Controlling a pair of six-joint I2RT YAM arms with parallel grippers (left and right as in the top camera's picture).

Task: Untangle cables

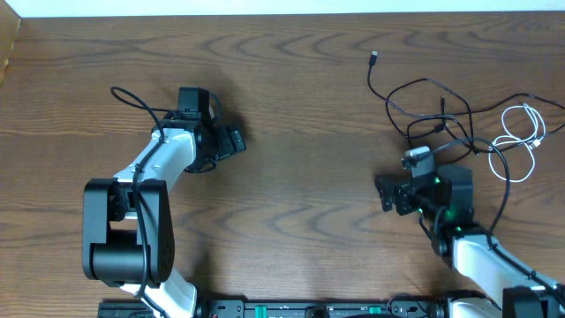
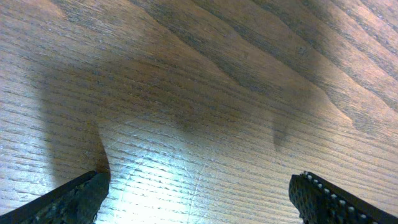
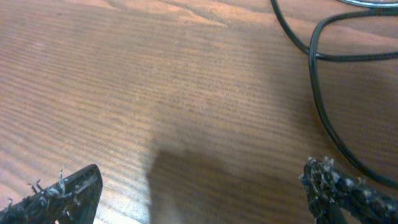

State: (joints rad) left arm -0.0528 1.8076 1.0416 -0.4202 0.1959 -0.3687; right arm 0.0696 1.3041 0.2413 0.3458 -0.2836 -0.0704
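Because the thin black flexible cords (image 1: 441, 119) and the short white cord (image 1: 516, 140) are light, limp and likely slippery, they should drag one another rather than hold shape. They lie looped together at the far right of the brown wooden bench (image 1: 300, 79), just beyond the right jaws, which stand apart and empty. The left jaws, also apart, hang over bare wood, well away. The small black plug end (image 1: 374, 58) looks the safest hold.

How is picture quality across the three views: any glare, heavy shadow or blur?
Overhead: even light, sharp, thin black and white cables readable. Left wrist: bright glare on the brown wooden table between dark shadows. Right wrist: soft focus, black cable slightly blurred, shadow patch at bottom centre.
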